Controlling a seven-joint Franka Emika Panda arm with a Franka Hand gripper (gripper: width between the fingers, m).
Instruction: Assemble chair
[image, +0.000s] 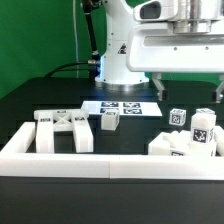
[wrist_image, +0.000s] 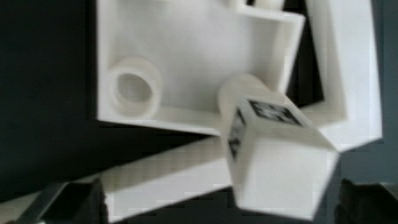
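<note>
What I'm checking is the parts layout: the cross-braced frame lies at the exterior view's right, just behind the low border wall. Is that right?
Not quite. The cross-braced frame lies at the exterior view's left, not its right, just behind the low border wall. The exterior view shows it.

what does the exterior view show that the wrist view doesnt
Only the exterior view: the robot base, the marker board and the cross-braced frame. Only the wrist view: a round hole in a white panel, seen close up. Both: the low wall and the tagged square post, apparently the one standing on the exterior view's right.
</note>
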